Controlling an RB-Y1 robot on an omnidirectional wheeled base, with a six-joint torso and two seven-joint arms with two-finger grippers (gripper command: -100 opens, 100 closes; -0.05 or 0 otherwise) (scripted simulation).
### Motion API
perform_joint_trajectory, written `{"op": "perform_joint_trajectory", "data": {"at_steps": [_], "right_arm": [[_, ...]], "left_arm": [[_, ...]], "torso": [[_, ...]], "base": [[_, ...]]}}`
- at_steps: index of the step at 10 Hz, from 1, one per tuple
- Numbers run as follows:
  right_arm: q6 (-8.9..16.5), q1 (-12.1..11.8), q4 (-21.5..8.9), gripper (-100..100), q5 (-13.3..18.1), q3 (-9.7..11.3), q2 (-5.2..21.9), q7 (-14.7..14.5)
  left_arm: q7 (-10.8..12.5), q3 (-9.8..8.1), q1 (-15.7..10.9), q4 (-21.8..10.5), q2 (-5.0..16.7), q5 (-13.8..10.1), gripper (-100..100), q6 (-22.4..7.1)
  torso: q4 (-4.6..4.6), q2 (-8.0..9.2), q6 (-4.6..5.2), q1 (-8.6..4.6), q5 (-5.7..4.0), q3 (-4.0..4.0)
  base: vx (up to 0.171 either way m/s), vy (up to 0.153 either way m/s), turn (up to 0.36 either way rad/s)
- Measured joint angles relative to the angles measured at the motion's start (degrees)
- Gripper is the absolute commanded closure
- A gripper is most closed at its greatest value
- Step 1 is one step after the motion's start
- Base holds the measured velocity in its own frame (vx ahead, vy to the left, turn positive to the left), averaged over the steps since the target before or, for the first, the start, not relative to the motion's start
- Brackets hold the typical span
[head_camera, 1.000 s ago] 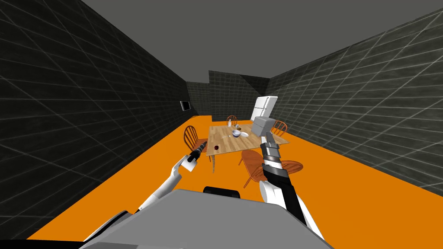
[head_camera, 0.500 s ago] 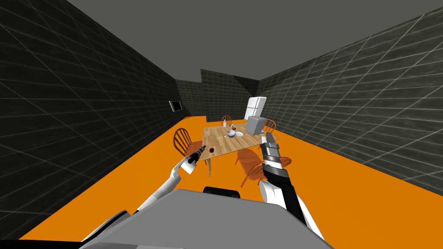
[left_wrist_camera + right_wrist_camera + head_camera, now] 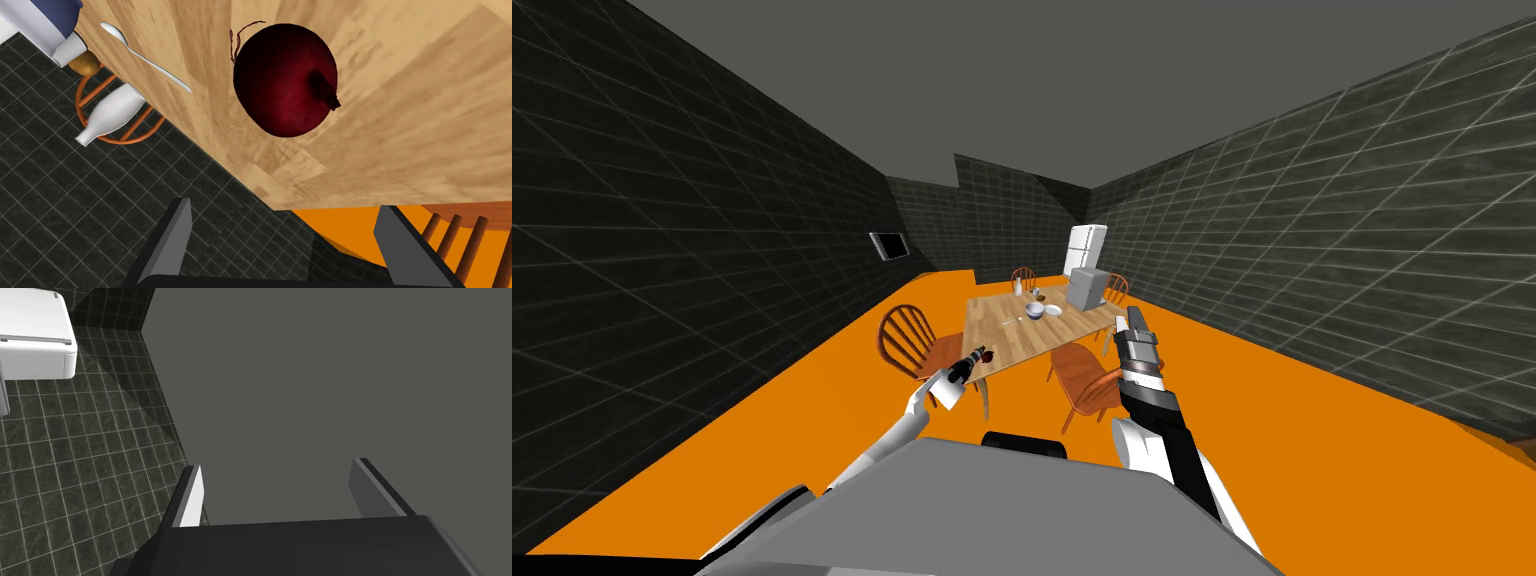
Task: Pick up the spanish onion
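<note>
A dark red onion [image 3: 287, 80] with a short stem lies near the corner of a light wooden table [image 3: 425, 125]. My left gripper [image 3: 285, 205] is open and points at it from just off the table's edge, with nothing between the fingers. In the head view the onion [image 3: 989, 354] sits at the table's [image 3: 1012, 320] near corner, right at the tip of the left gripper [image 3: 978, 356]. My right gripper [image 3: 1132, 318] is raised beside the table's right side, and in its wrist view the right gripper [image 3: 276, 464] stands open and holds nothing.
Orange wooden chairs stand left [image 3: 907, 340] and right [image 3: 1082, 375] of the near table end. A spoon [image 3: 145, 57], a white bottle [image 3: 110, 112] and a bowl [image 3: 1035, 310] lie further along the table. A grey box [image 3: 1085, 288] and a white fridge [image 3: 1084, 245] stand behind.
The whole head view has shifted: I have moved closer, with the table sliding left. My left gripper has come up to the onion at the table corner. The right arm holds its pose.
</note>
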State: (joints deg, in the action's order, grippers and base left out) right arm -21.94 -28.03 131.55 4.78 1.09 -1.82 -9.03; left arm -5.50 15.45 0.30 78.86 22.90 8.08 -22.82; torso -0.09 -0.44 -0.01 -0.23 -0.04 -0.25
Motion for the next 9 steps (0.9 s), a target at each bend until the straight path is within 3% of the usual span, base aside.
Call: {"op": "perform_joint_trajectory", "data": {"at_steps": [2, 3, 4, 8, 9], "right_arm": [[0.0, 0.0, 0.0, 0, 0.0, 0.0, 0.0, 0.0], [0.0, 0.0, 0.0, 0, 0.0, 0.0, 0.0, 0.0], [0.0, 0.0, 0.0, 0, 0.0, 0.0, 0.0, 0.0], [0.0, 0.0, 0.0, 0, 0.0, 0.0, 0.0, 0.0], [0.0, 0.0, 0.0, 0, 0.0, 0.0, 0.0, 0.0]], "left_arm": [[-0.4, 0.96, 0.6, -1.3, -0.8, 0.3, -100, -2.3], [-0.4, 1.03, 0.7, -1.4, -0.9, 0.3, 0, -2.4], [-0.4, 1.02, 0.6, -1.4, -0.9, 0.3, -100, -2.4], [-0.6, -0.09, -0.2, -5.8, -2.0, 1.0, -100, 1.0], [-0.6, -0.13, -0.2, -5.9, -2.0, 1.0, 100, 1.2]], "torso": [[0.01, 0.09, -0.02, -0.08, -0.02, 0.05], [0.05, 0.24, -0.06, 0.01, -0.02, 0.13], [0.07, 0.35, -0.05, 0.09, 0.0, 0.2], [0.05, 0.24, -0.05, 0.11, 0.01, 0.14], [0.07, 0.32, -0.05, 0.12, 0.02, 0.18]], "base": [[0.056, -0.043, -0.112], [0.007, -0.005, 0.007], [0.035, 0.0, -0.027], [0.043, -0.002, -0.012], [0.001, 0.001, 0.014]]}}
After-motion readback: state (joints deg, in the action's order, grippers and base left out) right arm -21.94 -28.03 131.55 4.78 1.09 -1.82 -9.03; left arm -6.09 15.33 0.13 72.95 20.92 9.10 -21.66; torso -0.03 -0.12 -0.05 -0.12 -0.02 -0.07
